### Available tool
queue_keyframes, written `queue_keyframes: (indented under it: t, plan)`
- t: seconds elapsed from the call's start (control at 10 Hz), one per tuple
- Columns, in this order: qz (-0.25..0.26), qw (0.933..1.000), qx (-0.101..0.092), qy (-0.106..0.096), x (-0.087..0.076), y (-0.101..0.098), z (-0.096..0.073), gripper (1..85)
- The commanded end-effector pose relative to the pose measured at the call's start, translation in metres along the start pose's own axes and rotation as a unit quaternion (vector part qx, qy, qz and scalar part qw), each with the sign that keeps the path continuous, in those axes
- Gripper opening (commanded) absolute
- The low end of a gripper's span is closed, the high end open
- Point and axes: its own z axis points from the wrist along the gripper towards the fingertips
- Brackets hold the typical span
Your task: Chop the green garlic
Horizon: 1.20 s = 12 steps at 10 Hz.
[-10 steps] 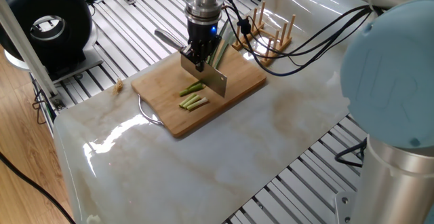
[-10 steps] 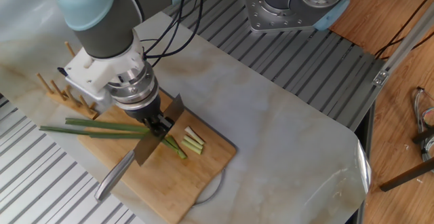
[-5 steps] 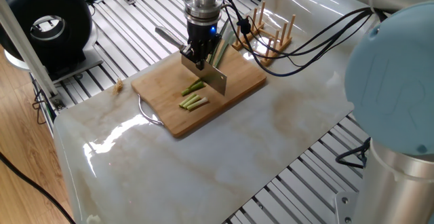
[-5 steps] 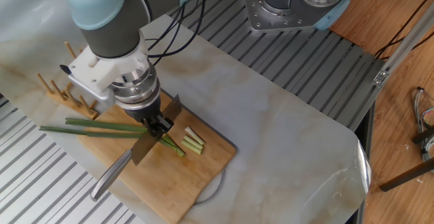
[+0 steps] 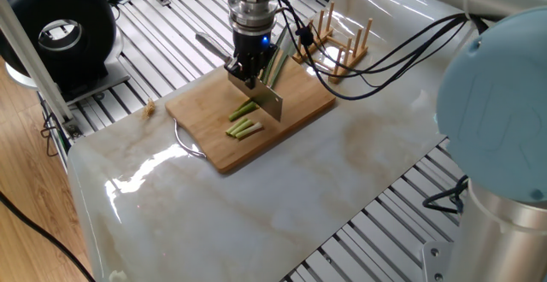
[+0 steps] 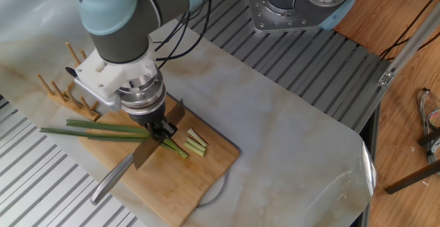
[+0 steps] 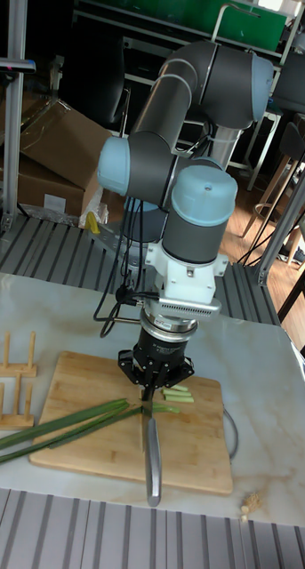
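Note:
A bamboo cutting board [image 5: 295, 111] [image 6: 172, 192] [image 7: 90, 382] carries the green garlic. Its long stalks [image 6: 89, 127] [image 7: 54, 425] run off the board toward the peg rack. Short cut pieces [image 5: 244, 128] [image 6: 196, 143] [image 7: 177, 393] lie beside the blade. My gripper [image 5: 248, 70] [image 6: 159, 129] [image 7: 152, 380] is shut on a knife. Its flat blade [image 5: 267, 101] [image 6: 148, 151] stands on edge across the stalks, and its metal handle [image 6: 108, 180] [image 7: 152, 462] [image 5: 209, 45] sticks out behind. Whether the edge has gone through the stalk is hidden.
A wooden peg rack [image 5: 338, 47] [image 6: 62, 93] [image 7: 14, 364] stands by the board's leafy end, with black cables [image 5: 385, 55] draped near it. A black round device [image 5: 64, 30] sits off the table's corner. A small root end lies on the marble.
The gripper and knife have shifted slightly along the stalks toward the leafy end. The cut pieces have not moved.

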Motion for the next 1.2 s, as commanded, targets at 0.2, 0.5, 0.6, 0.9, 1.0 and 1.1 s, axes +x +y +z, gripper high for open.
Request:
queue_keyframes:
  t: [0.2,0.5,0.6,0.9,1.0,1.1]
  plan:
    - [0.011,0.9999,-0.001,-0.007,0.003,0.006,0.001,1.3]
    - [0.006,0.9999,0.011,0.0,0.012,0.002,0.005,1.3]
    - [0.007,0.9998,0.016,0.005,0.015,0.002,0.007,1.3]
    - [0.003,0.9998,0.016,0.007,0.019,0.005,0.003,1.3]
    - [-0.002,0.9999,0.014,0.004,0.02,0.008,-0.004,1.3]
    - [-0.005,1.0,0.005,-0.001,0.017,0.012,-0.009,1.3]
